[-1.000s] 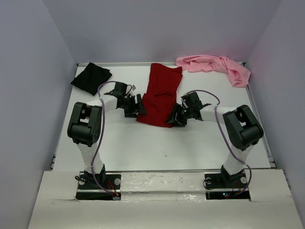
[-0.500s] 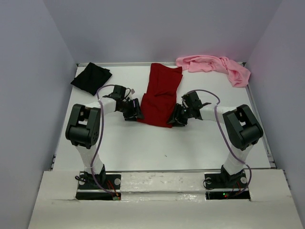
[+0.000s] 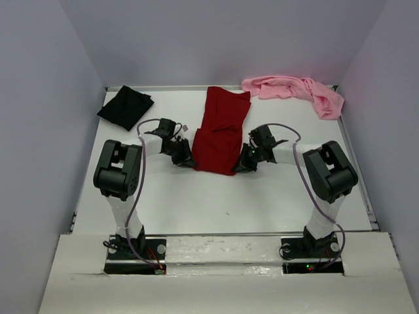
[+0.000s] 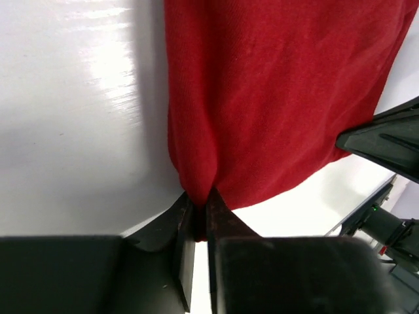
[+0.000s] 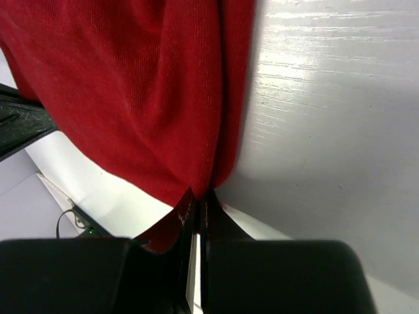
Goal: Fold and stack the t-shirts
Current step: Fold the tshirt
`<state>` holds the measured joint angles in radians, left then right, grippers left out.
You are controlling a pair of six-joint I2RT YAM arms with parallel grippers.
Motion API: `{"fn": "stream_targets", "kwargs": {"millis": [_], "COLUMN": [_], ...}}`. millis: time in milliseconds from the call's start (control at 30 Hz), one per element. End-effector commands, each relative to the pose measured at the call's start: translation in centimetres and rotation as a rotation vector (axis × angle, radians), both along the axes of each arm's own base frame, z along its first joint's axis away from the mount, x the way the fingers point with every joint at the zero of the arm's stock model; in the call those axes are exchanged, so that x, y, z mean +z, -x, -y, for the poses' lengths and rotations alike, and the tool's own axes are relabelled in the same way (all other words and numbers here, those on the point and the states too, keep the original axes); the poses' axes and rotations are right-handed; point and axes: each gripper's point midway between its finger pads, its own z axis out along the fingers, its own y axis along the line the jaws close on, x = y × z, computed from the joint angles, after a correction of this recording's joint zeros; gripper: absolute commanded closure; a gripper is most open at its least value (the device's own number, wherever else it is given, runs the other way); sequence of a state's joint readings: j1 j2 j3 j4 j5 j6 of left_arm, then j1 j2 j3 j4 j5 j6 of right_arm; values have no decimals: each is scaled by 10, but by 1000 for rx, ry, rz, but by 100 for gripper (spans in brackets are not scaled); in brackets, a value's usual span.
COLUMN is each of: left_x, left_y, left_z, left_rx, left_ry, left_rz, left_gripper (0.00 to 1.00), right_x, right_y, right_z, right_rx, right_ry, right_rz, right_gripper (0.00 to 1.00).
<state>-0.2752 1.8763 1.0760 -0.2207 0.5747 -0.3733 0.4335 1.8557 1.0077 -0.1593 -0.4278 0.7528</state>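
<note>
Left gripper and right gripper each pinch a near corner of the dark red shirt, which stretches lengthwise away from them. Left gripper has edged back slightly.

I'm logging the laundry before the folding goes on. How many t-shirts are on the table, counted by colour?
Dark red t-shirt: 1
Black t-shirt: 1
Light pink t-shirt: 1
Total: 3
</note>
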Motion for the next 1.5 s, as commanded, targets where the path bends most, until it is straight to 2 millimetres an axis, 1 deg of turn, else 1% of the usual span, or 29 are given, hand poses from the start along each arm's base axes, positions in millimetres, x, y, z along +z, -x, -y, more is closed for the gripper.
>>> {"fn": "stream_targets", "kwargs": {"millis": [0, 33, 100, 200, 233, 300, 333, 367, 433, 500, 533, 600, 667, 733, 767, 833, 933, 967, 1033, 1100, 1167, 1300, 1400, 1467], "left_x": [-27, -26, -26, -24, -22, -19, -17, -15, -12, -10, -9, -9, -9, -9, -8, -4, 2, 3, 9, 15, 20, 23, 26, 30], "left_y": [23, 24, 26, 27, 28, 30, 31, 32, 38, 48, 54, 69, 86, 97, 107, 115, 132, 132, 144, 154, 157, 160, 161, 158], "left_z": [-11, -11, -10, -9, -9, -8, -8, -8, -8, -7, -3, -3, 2, 5, 10, 17, 33, 33, 40, 42, 39, 28, 28, 28], "left_rx": [-14, -17, -24, -32, -37, -46, -50, -56, -65, -76, -88, -93, -109, -122, -142, -151, -196, -190, -207, -223, -222, -221, -215, -209], "left_ry": [-90, -89, -86, -75, -74, -81, -84, -86, -95, -102, -106, -113, -115, -117, -118, -109, -109, -110, -111, -125, -146, -187, -185, -185], "left_rz": [-97, -98, -102, -109, -109, -112, -112, -111, -125, -144, -149, -180, -207, -222, -227, -236, -239, -246, -257, -256, -242, -232, -226, -213], "left_gripper": [85, 88, 92, 92, 91, 90, 90, 89, 89, 88, 88, 88, 88, 88, 88, 88, 88, 88, 88, 88, 88, 88, 88, 88], "right_x": [-18, -17, -18, -16, -16, -13, -13, -9, -6, -1, -1, 0, 3, 5, 7, 7, 10, 10, 12, 16, 19, 28, 34, 40], "right_y": [8, 9, 13, 18, 25, 31, 39, 42, 52, 57, 63, 69, 75, 79, 83, 90, 97, 99, 104, 110, 114, 121, 123, 124], "right_z": [12, 13, 16, 23, 27, 32, 37, 39, 46, 52, 57, 63, 70, 74, 76, 82, 87, 88, 91, 93, 94, 95, 95, 96], "right_rx": [5, 7, 11, 27, 36, 64, 72, 86, 99, 127, 137, 161, 179, 191, 198, 213, 229, 234, 246, 255, 258, 252, 242, 235], "right_ry": [95, 102, 121, 159, 181, 205, 227, 233, 262, 288, 308, 332, 358, 371, 376, 393, 404, 407, 413, 411, 405, 390, 381, 379], "right_rz": [-36, -39, -62, -71, -100, -115, -147, -143, -167, -167, -188, -192, -191, -194, -198, -209, -209, -215, -224, -225, -225, -214, -210, -198], "right_gripper": [100, 100, 100, 100, 100, 100, 100, 100, 100, 100, 100, 100, 100, 100, 100, 100, 100, 100, 100, 100, 100, 100, 100, 100]}}
